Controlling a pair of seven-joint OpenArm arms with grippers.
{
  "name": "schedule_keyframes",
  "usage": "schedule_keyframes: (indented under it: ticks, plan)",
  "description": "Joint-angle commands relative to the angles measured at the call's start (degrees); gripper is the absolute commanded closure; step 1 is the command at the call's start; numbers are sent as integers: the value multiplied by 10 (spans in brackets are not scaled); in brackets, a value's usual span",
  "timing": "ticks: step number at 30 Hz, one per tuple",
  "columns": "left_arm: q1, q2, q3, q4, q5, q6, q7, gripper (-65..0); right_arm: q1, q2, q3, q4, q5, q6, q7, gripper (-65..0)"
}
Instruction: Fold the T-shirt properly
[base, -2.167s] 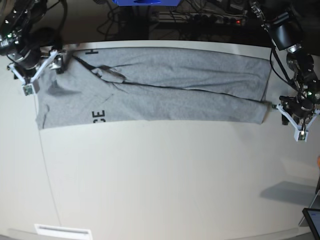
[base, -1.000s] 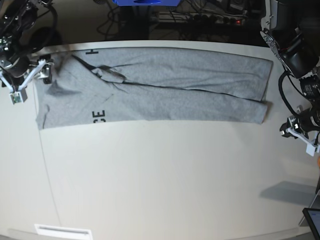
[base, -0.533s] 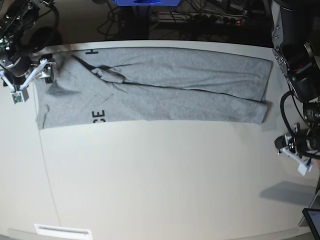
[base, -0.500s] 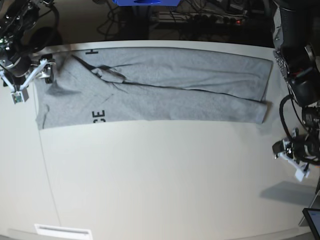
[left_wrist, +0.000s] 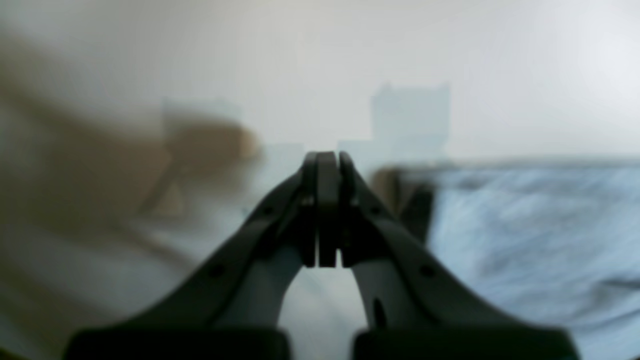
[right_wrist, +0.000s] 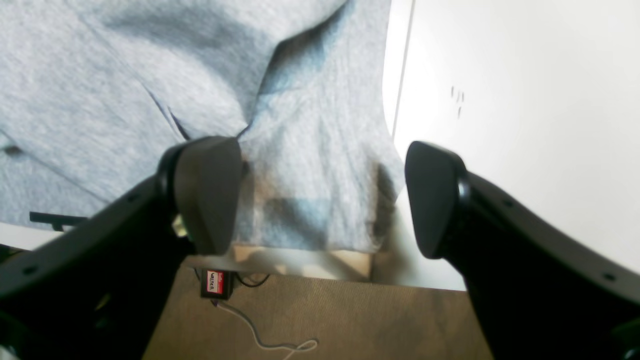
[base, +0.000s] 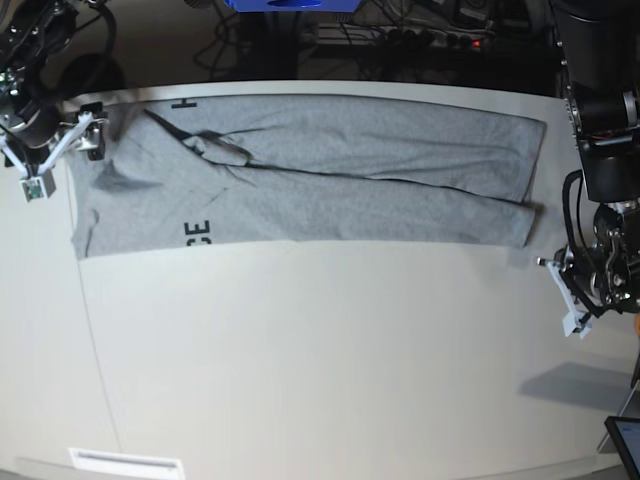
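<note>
Pale table (base: 300, 370) holds the shirt (base: 330, 180) as a long band; the gaping right gripper (right_wrist: 320, 200) should pinch its corner squarely, while the left gripper (left_wrist: 322, 210), pressed closed and empty, reopens.

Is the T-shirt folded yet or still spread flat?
Partly folded: the T-shirt is a long strip, its flaps meeting along a middle seam, lettering showing only at one end. No crosswise fold yet.
</note>
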Motion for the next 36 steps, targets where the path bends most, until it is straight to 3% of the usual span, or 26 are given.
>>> schedule_keyframes:
  ticks: [1, 8, 19, 36]
  plan:
    - [-20, -13, -4, 16, -3, -15, -7, 0, 3, 6, 1, 8, 6, 1, 10, -488]
    - [7, -5, -11, 17, -3, -24, -56, 0, 4, 6, 1, 8, 6, 1, 10, -488]
    - [-1, 57, -12, -17, -3, -24, -91, 0, 4, 6, 2, 9, 6, 1, 10, -488]
    - [6, 60, -11, -15, -6, -26, -95, 0, 5, 6, 1, 9, 6, 1, 11, -488]
